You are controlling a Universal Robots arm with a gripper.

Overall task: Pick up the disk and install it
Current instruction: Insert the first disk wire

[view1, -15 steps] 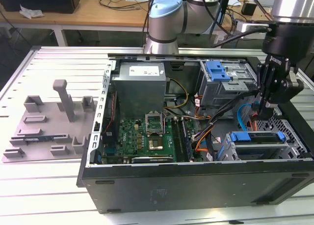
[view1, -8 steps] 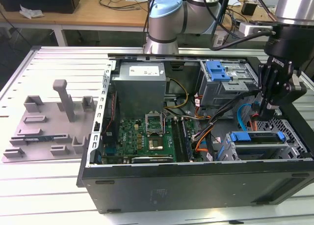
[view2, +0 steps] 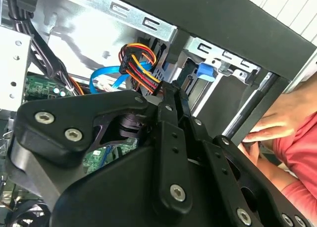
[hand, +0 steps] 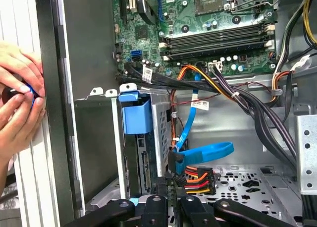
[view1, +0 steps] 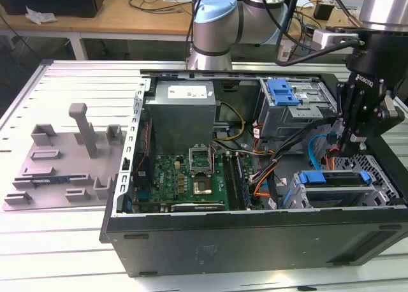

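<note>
Bright, even overhead light is falling across the exterior view, and the pale ribbed metal worktop (view1: 76, 75) is washing out toward white along its near edge. The interior of the open black computer case (view1: 255, 241) is sitting in softer shade. In the second wrist view, glare is blooming on the bare silver sheet-metal wall (view2: 84, 33), while the black gripper (view2: 173, 95) is looming dark and slightly soft near the lens. In the first wrist view, the green circuit board (hand: 198, 28) is showing evenly lit, and the worktop is overexposing.

Silver disk (view1: 335, 186) in bright blue bracket, standing on edge, seemingly seated in the drive cage (view1: 381, 177)
</note>
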